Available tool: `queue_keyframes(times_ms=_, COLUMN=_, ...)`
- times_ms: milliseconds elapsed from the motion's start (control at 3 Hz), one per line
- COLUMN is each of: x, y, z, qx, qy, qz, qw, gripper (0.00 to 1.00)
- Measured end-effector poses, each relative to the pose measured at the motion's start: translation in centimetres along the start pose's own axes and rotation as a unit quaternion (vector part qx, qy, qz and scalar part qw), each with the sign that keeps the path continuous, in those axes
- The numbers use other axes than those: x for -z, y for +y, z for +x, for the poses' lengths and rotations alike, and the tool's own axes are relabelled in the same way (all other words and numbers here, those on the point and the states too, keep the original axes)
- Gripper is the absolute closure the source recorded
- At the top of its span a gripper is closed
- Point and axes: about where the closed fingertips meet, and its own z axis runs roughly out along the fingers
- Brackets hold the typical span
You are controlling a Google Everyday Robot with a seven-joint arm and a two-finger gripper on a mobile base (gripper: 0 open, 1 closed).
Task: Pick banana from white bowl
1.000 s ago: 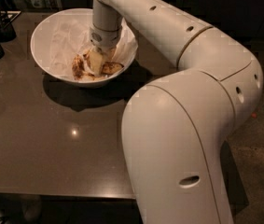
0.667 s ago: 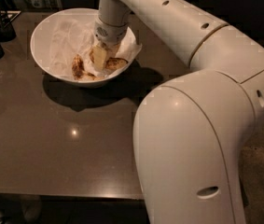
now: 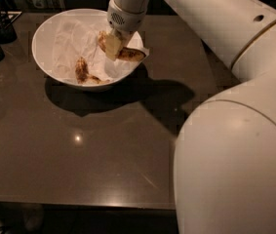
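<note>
Your gripper (image 3: 113, 45) is over the white bowl's (image 3: 42, 48) right side, clamped on the banana (image 3: 130, 54), which pokes out right of it.

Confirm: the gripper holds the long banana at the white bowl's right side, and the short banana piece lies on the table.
One error: the camera view shows the short banana piece inside the white bowl, not on the table. The gripper does hold the long banana at its right side.

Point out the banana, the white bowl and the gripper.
banana (image 3: 131, 55), camera view: spotted right half.
white bowl (image 3: 44, 39), camera view: bare left wall.
gripper (image 3: 112, 47), camera view: its tip, on the banana at the bowl's right side.
</note>
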Motion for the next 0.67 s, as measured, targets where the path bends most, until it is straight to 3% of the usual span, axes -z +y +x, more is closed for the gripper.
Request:
queue_keyframes(times_ms=333, x=0.2, y=0.2, z=0.0, qx=0.004, qy=-0.004, qz=-0.003, qw=1.0, gripper=1.0)
queue_keyframes(times_ms=667, x=3.2, y=2.5, z=0.6, qx=0.029, qy=-0.012, qz=-0.015, qw=0.9994, gripper=1.0)
